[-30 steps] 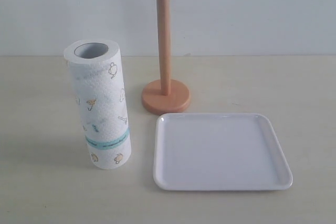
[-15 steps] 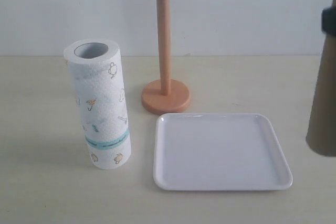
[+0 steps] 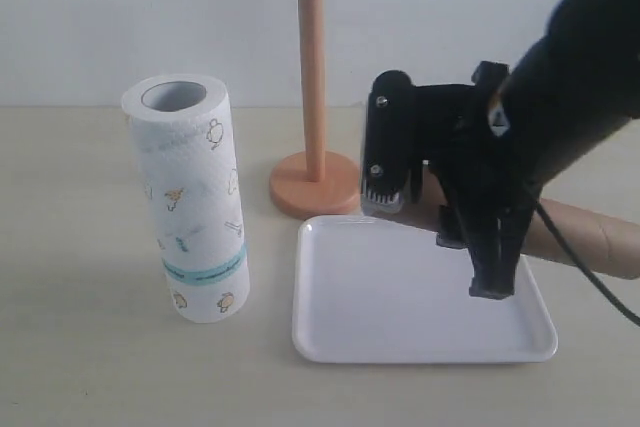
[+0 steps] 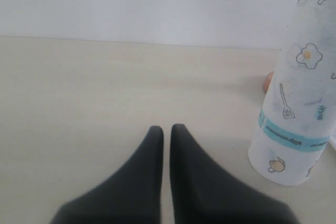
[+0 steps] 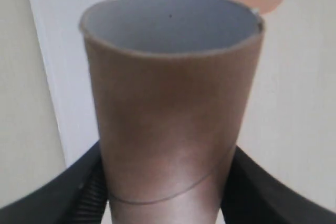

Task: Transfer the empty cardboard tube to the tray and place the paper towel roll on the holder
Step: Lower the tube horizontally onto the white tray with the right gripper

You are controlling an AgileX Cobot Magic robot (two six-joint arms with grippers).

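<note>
Above the 1 tray, the right gripper clamps 1 cardboard tube, the left gripper closed.

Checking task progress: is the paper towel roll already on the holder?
No, the paper towel roll stands apart from the holder, whose visible pole is bare.

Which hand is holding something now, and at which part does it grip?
The right hand grips the empty cardboard tube by its side wall, back from the open end. The left hand is shut and holds nothing.
</note>
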